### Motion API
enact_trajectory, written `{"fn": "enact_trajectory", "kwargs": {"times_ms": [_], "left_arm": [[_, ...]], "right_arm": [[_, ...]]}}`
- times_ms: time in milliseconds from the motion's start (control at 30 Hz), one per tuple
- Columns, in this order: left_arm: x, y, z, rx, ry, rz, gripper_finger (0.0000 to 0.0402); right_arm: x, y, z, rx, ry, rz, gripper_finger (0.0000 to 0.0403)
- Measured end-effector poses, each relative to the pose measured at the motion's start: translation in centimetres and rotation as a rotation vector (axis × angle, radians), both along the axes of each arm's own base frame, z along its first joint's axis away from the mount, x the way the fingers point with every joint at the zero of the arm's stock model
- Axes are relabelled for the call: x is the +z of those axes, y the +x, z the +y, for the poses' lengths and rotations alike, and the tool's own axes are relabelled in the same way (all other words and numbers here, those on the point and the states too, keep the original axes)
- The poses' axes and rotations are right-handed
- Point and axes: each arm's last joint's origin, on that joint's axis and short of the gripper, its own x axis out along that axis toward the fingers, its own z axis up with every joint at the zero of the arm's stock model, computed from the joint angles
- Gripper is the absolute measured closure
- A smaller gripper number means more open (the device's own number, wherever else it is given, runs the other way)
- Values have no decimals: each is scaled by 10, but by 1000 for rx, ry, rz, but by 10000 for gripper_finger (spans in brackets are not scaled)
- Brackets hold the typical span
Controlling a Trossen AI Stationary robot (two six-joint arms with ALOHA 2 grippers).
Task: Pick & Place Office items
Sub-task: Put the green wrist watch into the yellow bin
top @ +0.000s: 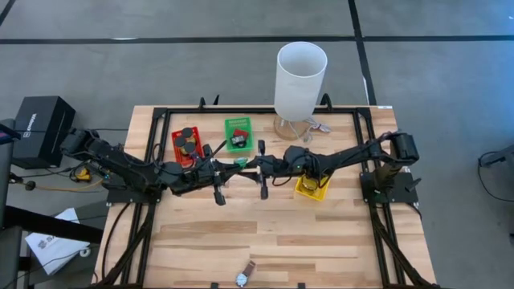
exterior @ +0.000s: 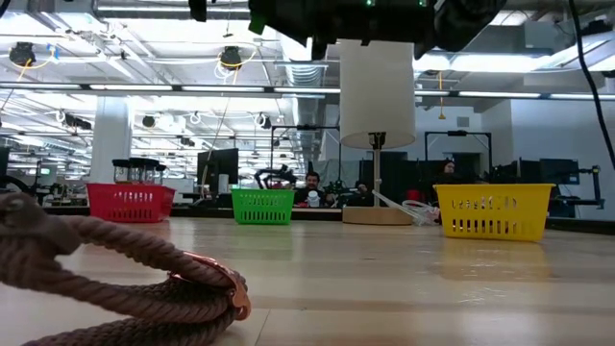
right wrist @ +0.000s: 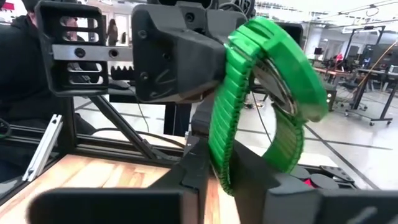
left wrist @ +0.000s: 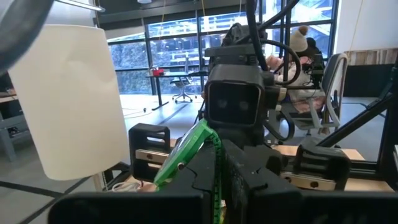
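Both hands meet above the middle of the table [top: 281,233], each closed on the same thing. The left hand [top: 227,165] and the right hand [top: 257,164] face one another, nearly tip to tip, and between them sits a green wristwatch [top: 242,163]. In the right wrist view the green wristwatch [right wrist: 261,93] shows a ribbed, bright green strap curved into a loop with a round face set in it; the right hand's fingers [right wrist: 205,168] press on the strap from below, while the left hand's blocky black fingers [right wrist: 177,56] clamp the loop from the far side. The left wrist view shows the same strap [left wrist: 193,152] pinched edge-on between its own fingers [left wrist: 242,180].

Outward from the hands, a red bin [top: 186,147] beside the left hand holds several black cylinders [top: 188,141], a green bin [top: 238,133] just behind the hands holds a small dark block with a red one [top: 237,138], and a yellow bin [top: 312,188] lies under the right forearm. A tall white cylinder [top: 300,80] stands at the table's far edge. A second wristwatch [top: 244,274], brown-strapped, lies well apart at the near edge.
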Motion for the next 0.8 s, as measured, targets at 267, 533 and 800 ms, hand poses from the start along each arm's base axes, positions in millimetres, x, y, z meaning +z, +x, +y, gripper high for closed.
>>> {"fn": "enact_trajectory", "kwargs": {"times_ms": [267,533,800], "left_arm": [[0,0,0,0,0,1,395],[-2,0,0,-1,6,17,391],[-3,0,0,0,8,31,302]], "right_arm": [[-1,0,0,-1,-8,4,388],[6,-6,-2,-6,-13,59,396],[18,-21,-4,-90,-25,157,396]]}}
